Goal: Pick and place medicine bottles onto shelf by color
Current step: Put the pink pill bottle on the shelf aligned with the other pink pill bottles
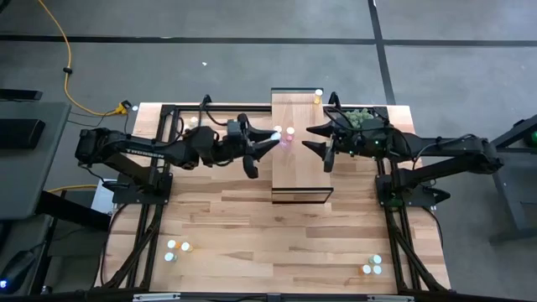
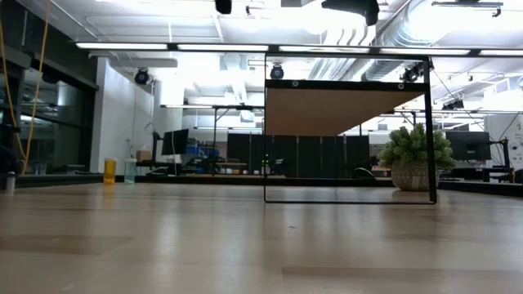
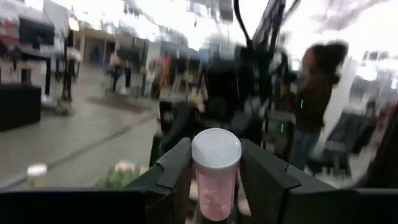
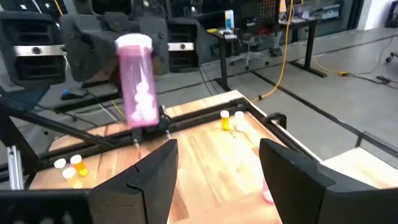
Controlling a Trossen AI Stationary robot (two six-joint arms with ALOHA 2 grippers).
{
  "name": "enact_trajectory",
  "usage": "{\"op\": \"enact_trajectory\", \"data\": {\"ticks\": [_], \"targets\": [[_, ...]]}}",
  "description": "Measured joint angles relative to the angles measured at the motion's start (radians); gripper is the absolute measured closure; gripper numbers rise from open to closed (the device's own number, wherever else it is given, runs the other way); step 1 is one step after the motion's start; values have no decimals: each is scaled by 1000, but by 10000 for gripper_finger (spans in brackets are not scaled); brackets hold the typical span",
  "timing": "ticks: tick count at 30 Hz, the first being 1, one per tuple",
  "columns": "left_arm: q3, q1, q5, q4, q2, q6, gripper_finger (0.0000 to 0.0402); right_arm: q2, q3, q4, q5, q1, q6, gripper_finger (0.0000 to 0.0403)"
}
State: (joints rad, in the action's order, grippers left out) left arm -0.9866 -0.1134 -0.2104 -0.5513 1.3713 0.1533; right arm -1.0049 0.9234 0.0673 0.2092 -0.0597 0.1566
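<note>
From nine o'clock my left gripper (image 3: 214, 171) reaches over the shelf (image 1: 300, 159), jaws pinching a pink medicine bottle (image 3: 216, 174) above its top board — from three o'clock my right gripper (image 1: 321, 144) faces it, jaws spread.

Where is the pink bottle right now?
The pink bottle is held in the left gripper, above the shelf, beside another pink bottle.

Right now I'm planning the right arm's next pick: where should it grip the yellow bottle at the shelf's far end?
Grip the yellow bottle by its body, below the white cap, coming down from above with the open right gripper: it stands upright, alone at the far end of the shelf, the plant close beside. The left gripper holds a pink bottle.
</note>
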Motion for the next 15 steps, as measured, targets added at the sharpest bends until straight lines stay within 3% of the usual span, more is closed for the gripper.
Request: {"op": "enact_trajectory", "data": {"ticks": [4, 15], "targets": [[-101, 6, -2, 211, 54, -29, 291, 20, 0, -2, -8, 0, 0, 187], [-454, 2, -117, 473, 373, -96, 291, 88, 0, 5, 13, 0, -8, 187]]}}
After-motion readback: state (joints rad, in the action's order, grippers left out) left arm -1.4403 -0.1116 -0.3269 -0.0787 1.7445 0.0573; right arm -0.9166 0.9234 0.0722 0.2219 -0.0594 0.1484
